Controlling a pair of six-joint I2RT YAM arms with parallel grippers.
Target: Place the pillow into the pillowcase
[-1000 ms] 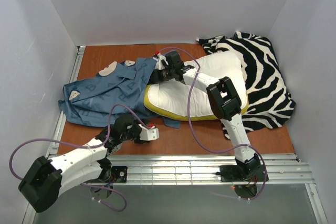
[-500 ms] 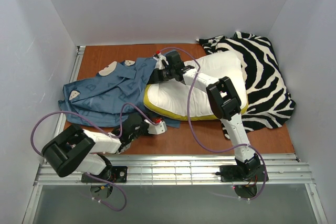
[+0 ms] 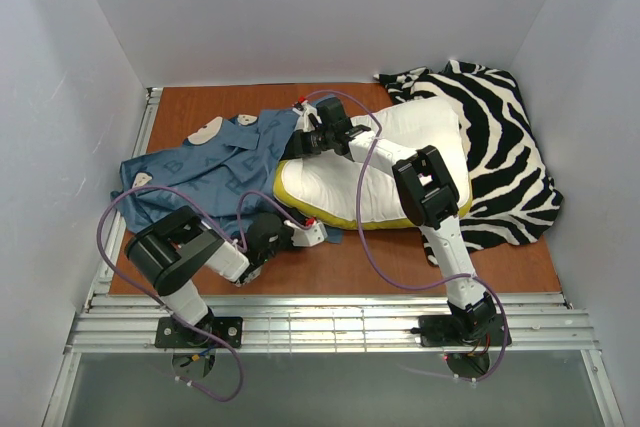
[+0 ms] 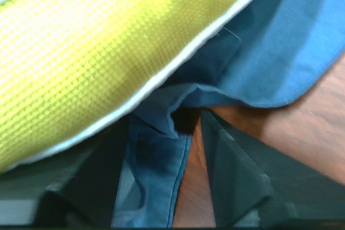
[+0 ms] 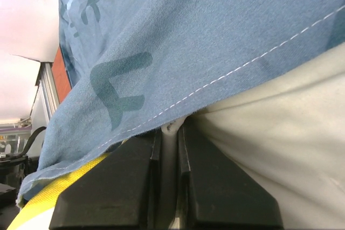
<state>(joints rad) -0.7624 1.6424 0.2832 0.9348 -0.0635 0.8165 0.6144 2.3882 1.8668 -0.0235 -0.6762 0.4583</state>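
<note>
The pillow (image 3: 385, 162) lies mid-table, mostly bare; only its left end meets the case (image 3: 205, 172), which sprawls crumpled to the left. The right gripper (image 3: 298, 144) sits at the pillow's far left corner, jaws together on a thin pale fold that looks like the pillow's edge, with the blue hem draped just over it. The left gripper (image 3: 312, 234) is low at the near left corner, jaws apart; a strip of blue hem lies between them, not pinched, right under the yellow edge.

From here I'd worry most about that left pincer; if it closes as it stands it may take both layers of the case, or the yellow edge too, and hold the mouth closed. The right pinch looks slight and a hard tug could slip it.

The right arm (image 3: 430, 187) and its purple cable (image 3: 362, 209) lie across the pillow and could drag it; the pillow's right end rests on the zebra cloth (image 3: 505, 142), which may come along.
</note>
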